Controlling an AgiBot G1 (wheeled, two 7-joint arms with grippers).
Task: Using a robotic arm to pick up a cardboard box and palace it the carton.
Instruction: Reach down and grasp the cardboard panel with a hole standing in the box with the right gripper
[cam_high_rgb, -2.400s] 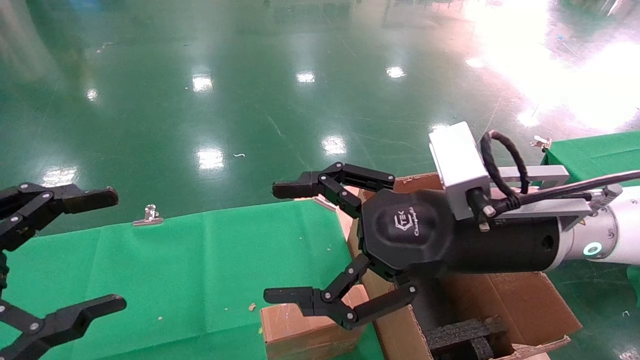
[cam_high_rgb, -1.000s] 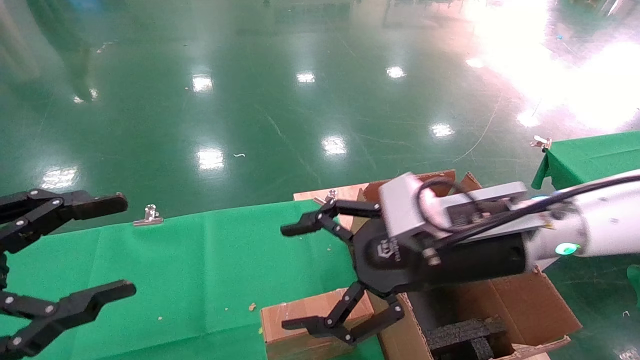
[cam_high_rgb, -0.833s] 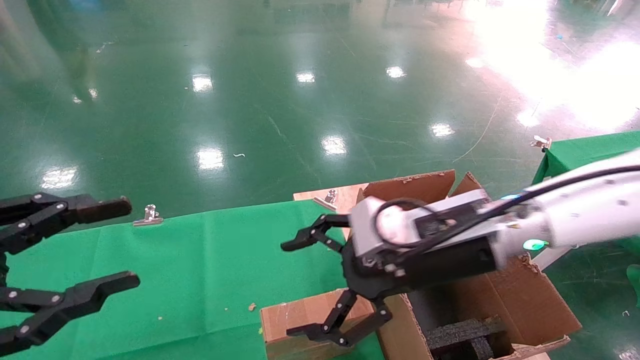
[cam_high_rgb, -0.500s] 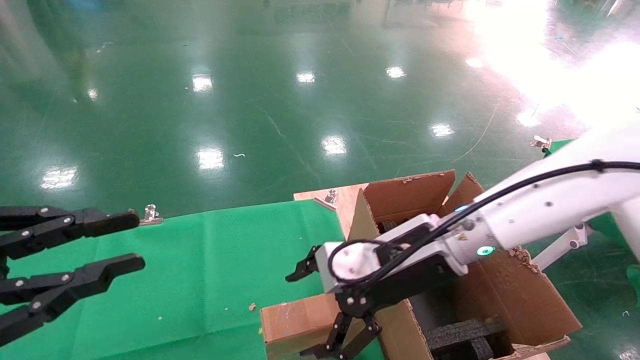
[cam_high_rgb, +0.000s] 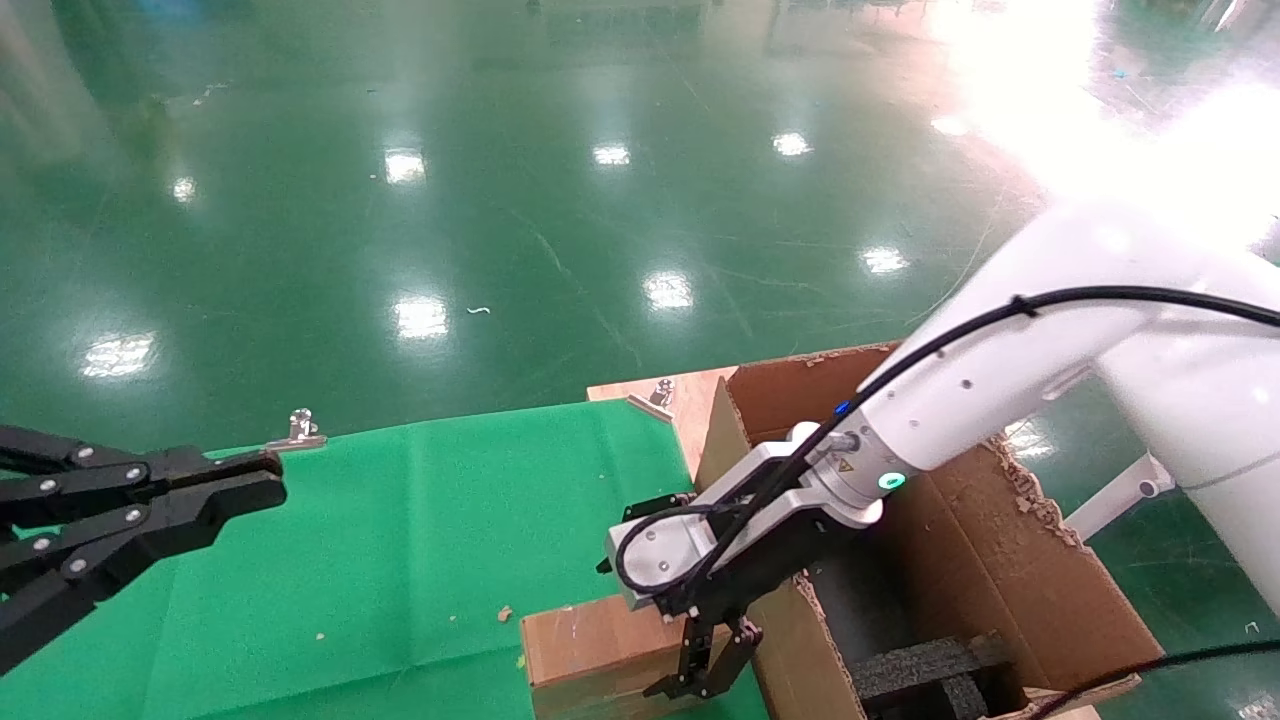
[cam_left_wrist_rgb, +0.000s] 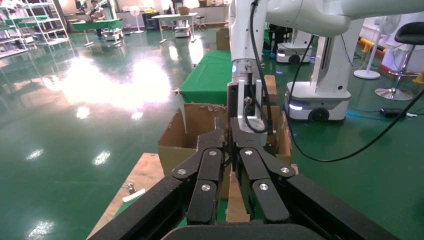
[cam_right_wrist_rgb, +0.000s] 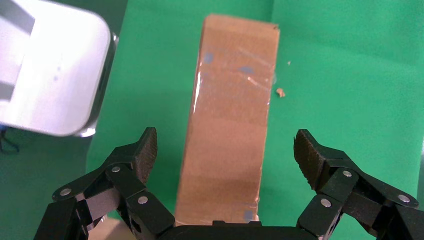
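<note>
Here the right tool (cam_right_wrist_rgb: 227, 150) hangs wide open over the cardboard box (cam_right_wrist_rgb: 232, 120) on green cloth (cam_high_rgb: 400, 540), glossy green floor (cam_high_rgb: 500, 200) beyond.

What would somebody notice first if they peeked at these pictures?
Probably the shiny white robotic arm reaching down from the right, its open right end effector straddling the cardboard box on the green cloth without touching it. Right beside that box stands the big carton with ragged flaps. The left end effector waits, shut, at the far left.
</note>
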